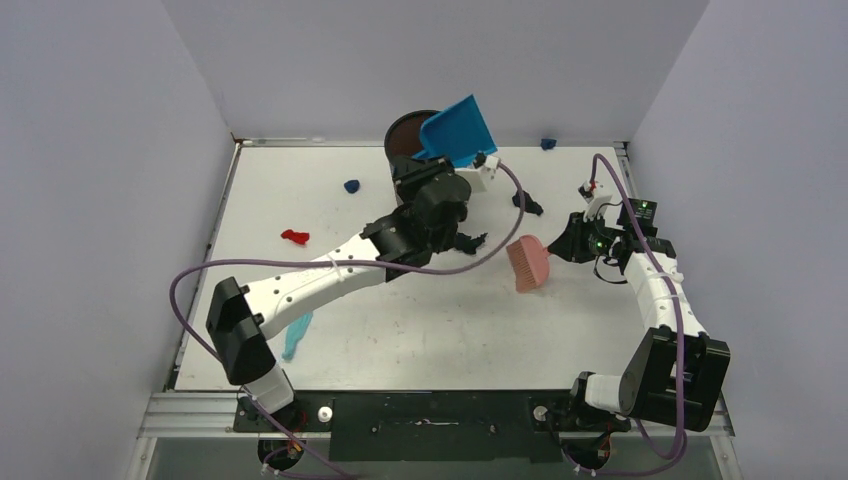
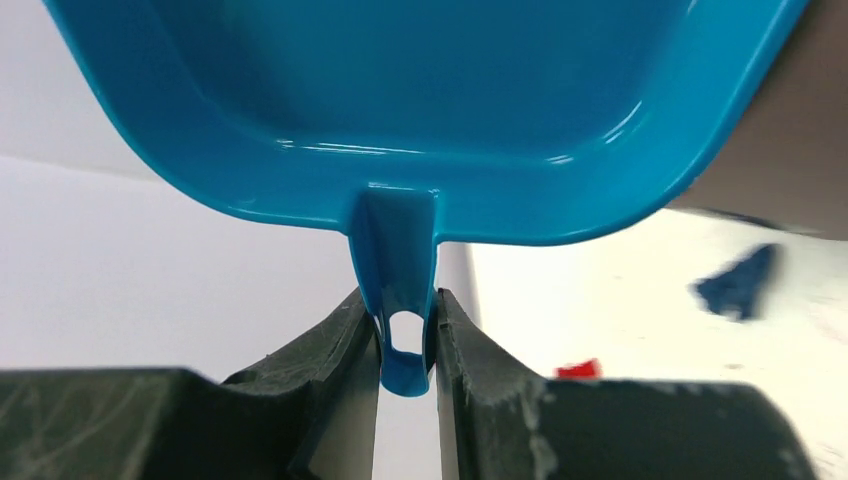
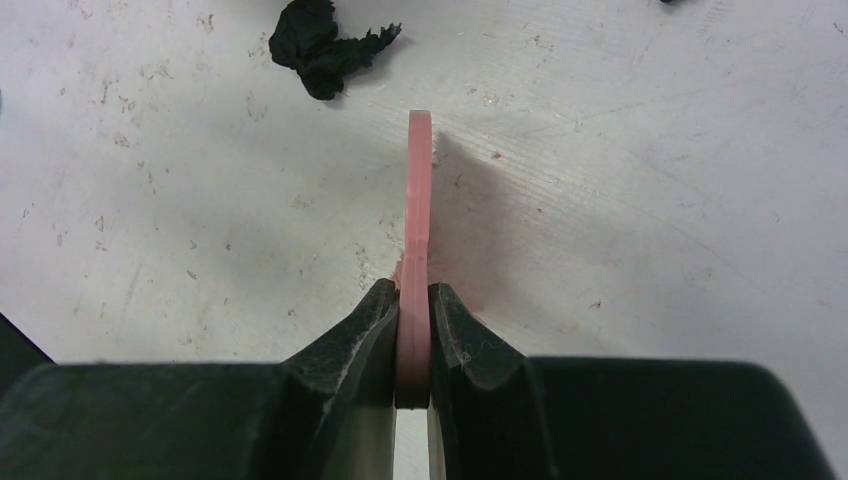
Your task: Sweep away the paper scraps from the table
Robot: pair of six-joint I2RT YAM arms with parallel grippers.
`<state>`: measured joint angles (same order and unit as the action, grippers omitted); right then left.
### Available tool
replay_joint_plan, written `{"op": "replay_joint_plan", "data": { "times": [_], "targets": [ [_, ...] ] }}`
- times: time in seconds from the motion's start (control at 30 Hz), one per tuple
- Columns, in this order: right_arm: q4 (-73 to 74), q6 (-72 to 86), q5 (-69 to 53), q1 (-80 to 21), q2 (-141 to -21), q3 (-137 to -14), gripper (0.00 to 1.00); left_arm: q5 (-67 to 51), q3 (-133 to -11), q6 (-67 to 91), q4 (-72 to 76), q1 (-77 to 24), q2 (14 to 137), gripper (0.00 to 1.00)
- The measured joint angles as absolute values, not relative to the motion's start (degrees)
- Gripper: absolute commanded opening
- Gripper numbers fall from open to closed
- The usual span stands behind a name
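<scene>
My left gripper (image 1: 432, 165) is shut on the handle of the blue dustpan (image 1: 458, 129), held tilted up over a dark round bin (image 1: 404, 134) at the back; the wrist view shows the dustpan (image 2: 420, 100) and my gripper (image 2: 407, 340) on its handle. My right gripper (image 1: 568, 242) is shut on the pink hand brush (image 1: 527, 262), whose bristles are held above the table (image 1: 420, 330). On the table lie a red scrap (image 1: 295, 237), a blue wad (image 1: 351, 186), a light-blue strip (image 1: 297, 335) and black wads (image 1: 528, 205) (image 1: 466, 242).
Another blue scrap (image 1: 548, 143) lies at the back right edge. The right wrist view shows the brush handle (image 3: 418, 190) edge-on and a black wad (image 3: 320, 45) ahead to the left. Pale walls close three sides. Purple cables loop over both arms.
</scene>
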<state>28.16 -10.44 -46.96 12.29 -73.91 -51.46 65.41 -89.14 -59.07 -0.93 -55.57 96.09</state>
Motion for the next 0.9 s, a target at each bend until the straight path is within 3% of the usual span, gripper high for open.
{"op": "replay_joint_plan", "data": {
  "times": [0.23, 0.4, 0.73, 0.9],
  "targets": [
    [28.18, -10.68, -46.96, 12.32, -73.93, -51.46, 0.05, 56.53, -92.16, -23.03, -34.96, -65.28, 93.01, 0.0],
    [28.21, -10.85, -46.98, 12.36, -74.0, -51.48, 0.05, 40.05, -85.45, -3.31, -45.36, -67.77, 92.79, 0.0],
    [28.21, -10.87, -46.94, 12.38, -75.0, -51.99, 0.05, 19.16, -65.45, 12.99, -39.03, -69.36, 93.03, 0.01],
    [28.18, -10.87, -46.89, 12.43, -75.18, -52.12, 0.05, 14.94, -63.24, 14.87, -32.86, -69.41, 96.01, 0.04]
  ]
}}
